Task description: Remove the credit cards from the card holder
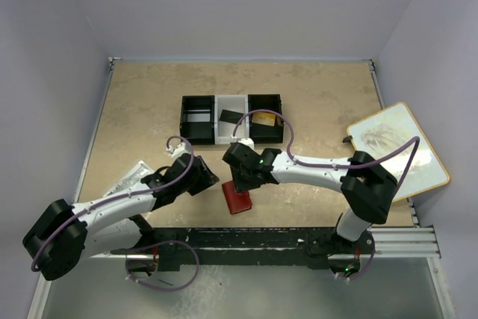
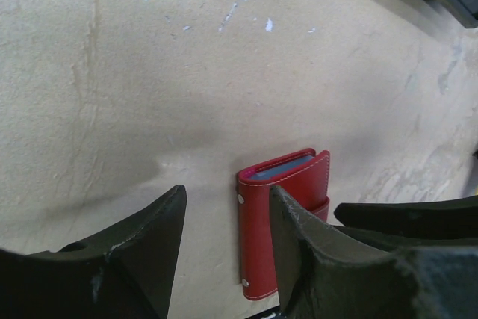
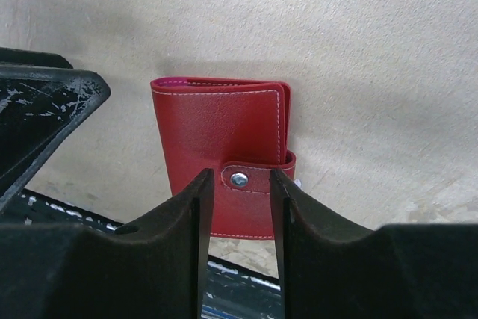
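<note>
Red leather-look card holder lay flat on the table, at 6 o'clock from the black-and-white tray and close to the near edge. It was folded shut with its snap strap fastened, so the credit cards were hidden inside and none had been taken out. In the top view its long axis ran roughly from 12 to 6 o'clock, tilted slightly. In the left wrist view a short end pointed to 12 o'clock and showed a sliver of blue-grey lining, while the strap wrapped the long edge at 3 o'clock. The right gripper hung directly over the holder with its jaws a narrow gap apart, 1 on either side of the snap and gripping nothing visible. This placement probably prepared a pinch on the strap to pop it free. The left gripper approached from 9 o'clock, jaws parted wider and empty, with 1 long edge of the holder between them. It was likely positioned to steady the body against the pull. Whether either finger touched the leather could not be told.
</note>
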Controlling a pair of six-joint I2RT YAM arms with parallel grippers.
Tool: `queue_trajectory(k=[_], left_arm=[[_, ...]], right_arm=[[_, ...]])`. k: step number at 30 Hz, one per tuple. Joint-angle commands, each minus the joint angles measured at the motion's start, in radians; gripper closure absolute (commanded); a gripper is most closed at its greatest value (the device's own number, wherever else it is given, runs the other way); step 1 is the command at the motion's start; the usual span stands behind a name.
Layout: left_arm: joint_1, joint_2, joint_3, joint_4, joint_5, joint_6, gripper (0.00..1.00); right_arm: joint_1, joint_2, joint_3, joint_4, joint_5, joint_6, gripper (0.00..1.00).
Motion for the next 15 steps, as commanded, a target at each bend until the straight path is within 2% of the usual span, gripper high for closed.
queue_trajectory(k=[1, 8, 15], left_arm=[[0.002, -0.033, -0.011, 0.072, 0.048, -0.024, 0.53], [-0.003, -0.017, -0.029, 0.103, 0.096, -0.033, 0.51], [-0.026, 0.051, -0.026, 0.154, 0.127, -0.039, 0.51]], right_arm=[[0.025, -0.003, 0.044, -0.038, 0.035, 0.025, 0.61], [0.04, 0.057, 0.05, -0.018, 0.02, 0.028, 0.61], [0.039, 0.132, 0.06, -0.089, 0.06, 0.071, 0.64]])
